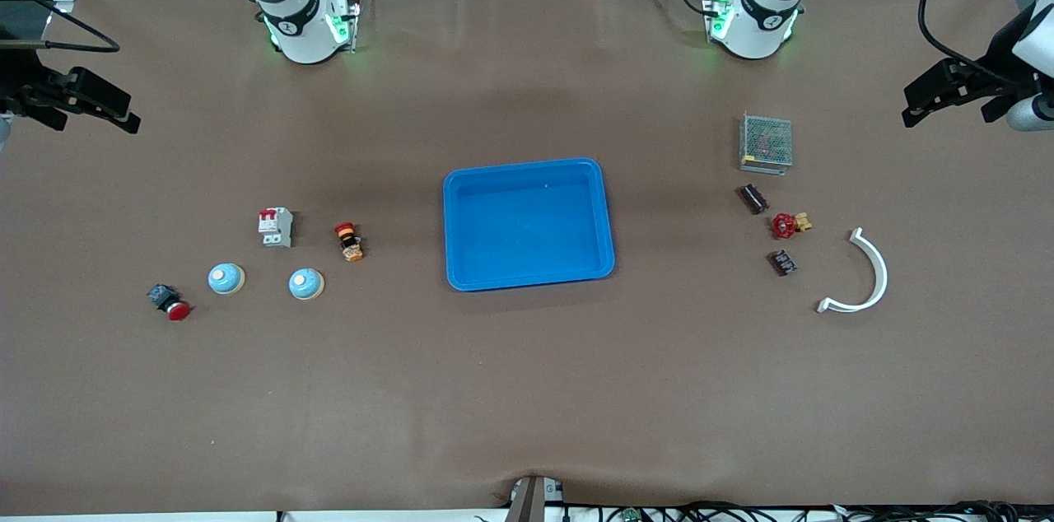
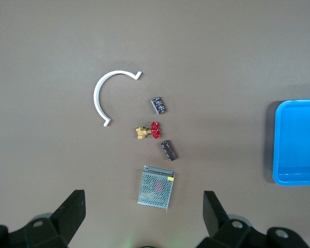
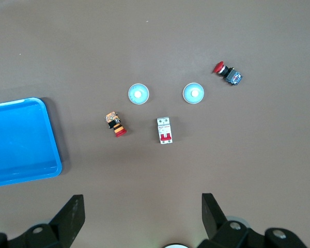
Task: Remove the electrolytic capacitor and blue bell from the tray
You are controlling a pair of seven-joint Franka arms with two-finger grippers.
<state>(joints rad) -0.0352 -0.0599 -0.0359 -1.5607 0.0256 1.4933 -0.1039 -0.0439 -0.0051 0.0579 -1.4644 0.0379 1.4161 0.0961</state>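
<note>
Two light blue dome bells (image 1: 226, 278) (image 1: 305, 284) sit toward the right arm's end of the table, also seen in the right wrist view as bells (image 3: 193, 93) (image 3: 138, 94). Two small dark capacitors (image 1: 754, 198) (image 1: 783, 262) lie toward the left arm's end; the left wrist view shows both capacitors (image 2: 169, 150) (image 2: 159, 105). A blue tray (image 1: 527, 165) stands mid-table with nothing in it. My left gripper (image 1: 912, 109) (image 2: 143, 193) hangs open high above its end of the table. My right gripper (image 1: 125, 120) (image 3: 142, 196) hangs open likewise, holding nothing.
Near the bells are a white circuit breaker (image 1: 276, 227), an orange-and-red push button (image 1: 349, 242) and a red mushroom button (image 1: 170, 302). By the capacitors lie a metal mesh box (image 1: 767, 142), a red-handled brass valve (image 1: 789, 224) and a white curved clamp (image 1: 865, 275).
</note>
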